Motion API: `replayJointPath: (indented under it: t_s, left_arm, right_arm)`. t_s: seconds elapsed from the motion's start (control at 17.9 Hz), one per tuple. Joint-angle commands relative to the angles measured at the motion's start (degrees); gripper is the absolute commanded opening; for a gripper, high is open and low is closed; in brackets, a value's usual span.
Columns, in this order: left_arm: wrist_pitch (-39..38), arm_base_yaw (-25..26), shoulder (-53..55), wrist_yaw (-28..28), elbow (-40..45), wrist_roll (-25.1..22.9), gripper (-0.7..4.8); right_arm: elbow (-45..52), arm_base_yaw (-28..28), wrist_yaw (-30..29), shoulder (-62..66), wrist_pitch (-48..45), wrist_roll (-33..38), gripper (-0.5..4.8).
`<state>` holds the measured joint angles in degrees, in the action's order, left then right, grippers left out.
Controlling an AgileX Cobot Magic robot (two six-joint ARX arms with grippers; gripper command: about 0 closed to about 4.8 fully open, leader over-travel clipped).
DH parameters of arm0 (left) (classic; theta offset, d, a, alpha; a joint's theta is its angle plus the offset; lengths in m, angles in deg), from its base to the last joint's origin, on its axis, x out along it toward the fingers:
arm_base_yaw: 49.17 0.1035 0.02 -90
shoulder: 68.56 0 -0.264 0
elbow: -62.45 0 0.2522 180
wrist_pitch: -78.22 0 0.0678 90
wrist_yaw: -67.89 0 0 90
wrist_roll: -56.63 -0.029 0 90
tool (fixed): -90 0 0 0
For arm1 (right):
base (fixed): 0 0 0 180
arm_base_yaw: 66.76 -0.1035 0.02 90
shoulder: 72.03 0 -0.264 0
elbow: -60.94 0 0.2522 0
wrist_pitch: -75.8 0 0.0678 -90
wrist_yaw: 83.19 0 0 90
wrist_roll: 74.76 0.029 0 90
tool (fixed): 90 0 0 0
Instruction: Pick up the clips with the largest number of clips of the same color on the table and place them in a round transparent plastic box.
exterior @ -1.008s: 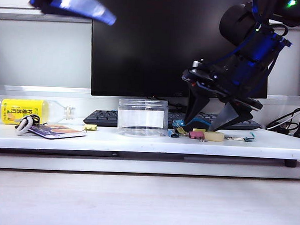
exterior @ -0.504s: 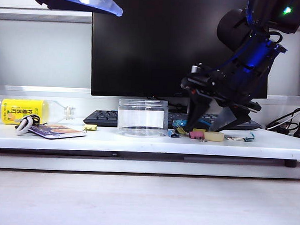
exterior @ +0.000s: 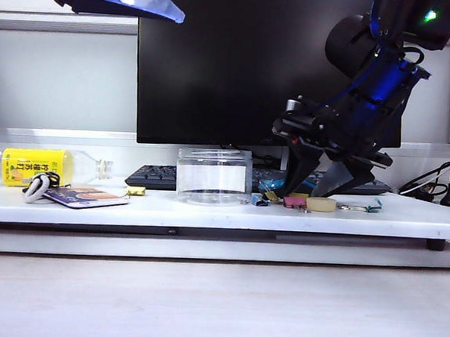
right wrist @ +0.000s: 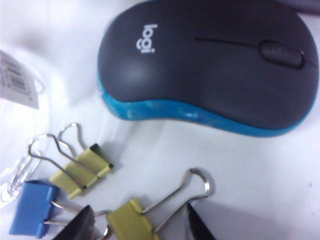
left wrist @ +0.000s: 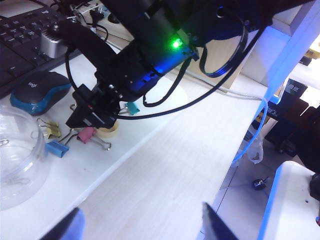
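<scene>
Right gripper [right wrist: 137, 222] is low over the clip cluster near the worktop's front edge, jaws apart, straddling one pale-yellow clip [right wrist: 129, 220]; nothing clamped yet. That clip's wire handle loops up between the fingertips [right wrist: 80, 225]. Judgement: close on the yellow body, not the wire, or it will pivot out. Keep the jaw line square to the body and stay clear of the blue clip [right wrist: 31, 207] lying just beside it, whose handles run toward the same spot.

A second yellow clip [right wrist: 81, 169] lies just beyond, handles pointing toward the round transparent plastic box [exterior: 213, 175], which stands upright near mid-worktop, close to the cluster. A third yellow clip [exterior: 136, 190] sits well apart, toward the left end, near the card [exterior: 85, 197]. Pink clip [left wrist: 86, 134] and a tape roll [left wrist: 108, 131] crowd the grasp zone.

Left gripper [left wrist: 140, 225] hangs high above the left end, jaws wide, holding nothing.

Readable: "logi" on the mouse [right wrist: 210, 65]. The box's white label and the yellow bottle [exterior: 35, 165] print are illegible.
</scene>
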<state>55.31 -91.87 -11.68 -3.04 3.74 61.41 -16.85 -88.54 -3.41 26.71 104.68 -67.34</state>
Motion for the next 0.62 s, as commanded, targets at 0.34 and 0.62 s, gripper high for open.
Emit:
replayJointPath:
  t_s: [0.34,0.62]
  left_arm:
    - [0.7,-0.1,-0.1,0.2,-0.3,0.2,3.13]
    - [0.6,-0.1,-0.1,0.2,-0.3,0.2,3.13]
  right_arm:
    - [0.1,-0.1,0.1,0.3,4.8,-1.6,2.39]
    - [0.2,-0.1,0.0,1.1,5.3,-1.7,1.51]
